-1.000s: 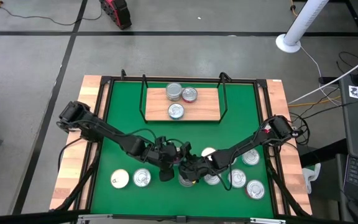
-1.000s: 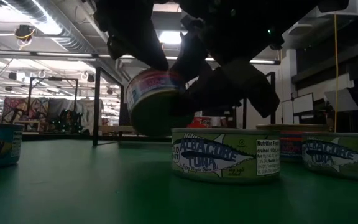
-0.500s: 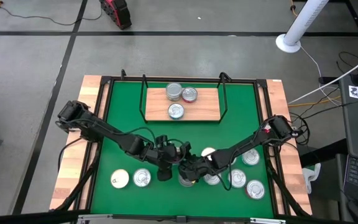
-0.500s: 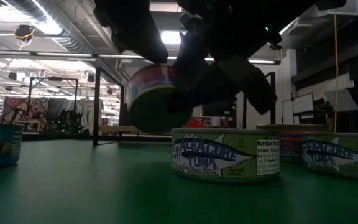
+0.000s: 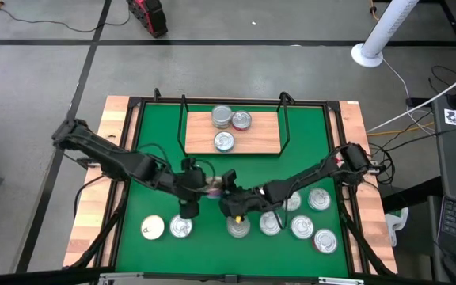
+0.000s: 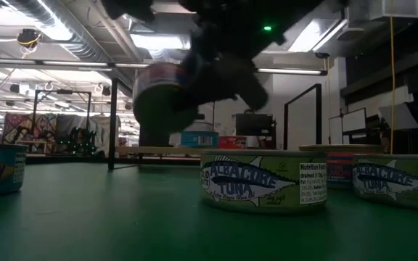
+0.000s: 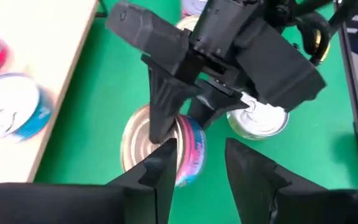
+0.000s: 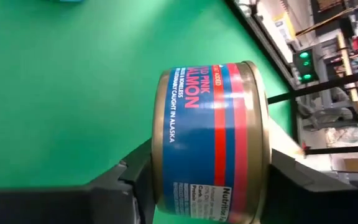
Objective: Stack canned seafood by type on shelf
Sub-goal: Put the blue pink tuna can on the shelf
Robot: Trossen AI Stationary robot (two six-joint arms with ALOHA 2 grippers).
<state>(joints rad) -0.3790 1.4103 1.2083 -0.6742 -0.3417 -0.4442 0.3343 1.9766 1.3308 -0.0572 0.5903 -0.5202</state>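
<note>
The right end effector [image 8: 204,186] grips a salmon tin [image 8: 210,140] on edge, lids facing sideways.

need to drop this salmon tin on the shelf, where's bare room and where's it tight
Bare board on the shelf right of the three tins, and a strip at its left end. Open mat beside either upright. Crowded: the front row of tins under the right end effector.

We see a grey concrete floor [image 5: 46,87] crossed by dark lines, a white pole [image 5: 382,28] on a round base, and cables [image 5: 418,87]. Beyond the table, ceiling strip lights [image 6: 49,29] glow over a cluttered workshop.
</note>
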